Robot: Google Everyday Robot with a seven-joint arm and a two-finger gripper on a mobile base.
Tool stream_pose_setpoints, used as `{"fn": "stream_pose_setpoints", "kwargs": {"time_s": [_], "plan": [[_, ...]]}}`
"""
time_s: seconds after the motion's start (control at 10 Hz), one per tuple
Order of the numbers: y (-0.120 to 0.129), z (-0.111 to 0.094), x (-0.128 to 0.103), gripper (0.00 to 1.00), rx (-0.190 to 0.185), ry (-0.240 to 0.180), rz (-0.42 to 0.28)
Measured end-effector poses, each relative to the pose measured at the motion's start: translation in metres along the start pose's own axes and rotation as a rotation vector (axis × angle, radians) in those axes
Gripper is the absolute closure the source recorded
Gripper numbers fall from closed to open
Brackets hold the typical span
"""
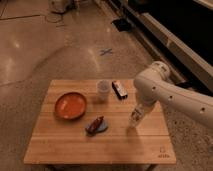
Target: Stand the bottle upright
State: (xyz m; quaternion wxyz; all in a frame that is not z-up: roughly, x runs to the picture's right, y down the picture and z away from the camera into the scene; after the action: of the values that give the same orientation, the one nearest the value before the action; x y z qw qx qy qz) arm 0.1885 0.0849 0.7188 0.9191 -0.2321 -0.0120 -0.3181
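— Where is your gripper point(137, 113) right now?

— You have it low over the right half of the wooden table point(75, 142), hanging from the white arm point(167, 92) that reaches in from the right.

— And the bottle point(135, 118)?

— You'll find it right at the gripper, bottom end on or just above the tabletop, tilted slightly with its top leaning toward the arm. Whether the jaws are clamped on it or loose, you cannot tell from this view.

— What else is on the table?

— The orange bowl point(70, 104) sits on the left, the translucent white cup point(103, 90) near the back edge, a dark flat packet point(119, 89) just beside the cup, and a reddish snack bag point(95, 124) on a blue item near the middle.
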Motion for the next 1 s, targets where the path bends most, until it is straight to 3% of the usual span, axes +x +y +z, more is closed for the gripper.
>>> {"fn": "stream_pose_setpoints", "kwargs": {"time_s": [0.3, 0.6, 1.0], "plan": [[0.008, 0.012, -0.015, 0.99, -0.001, 0.051, -0.020], [0.014, 0.021, -0.029, 0.74, 0.004, 0.088, -0.033], [0.021, 0.025, -0.050, 0.33, 0.020, 0.153, -0.086]]}}
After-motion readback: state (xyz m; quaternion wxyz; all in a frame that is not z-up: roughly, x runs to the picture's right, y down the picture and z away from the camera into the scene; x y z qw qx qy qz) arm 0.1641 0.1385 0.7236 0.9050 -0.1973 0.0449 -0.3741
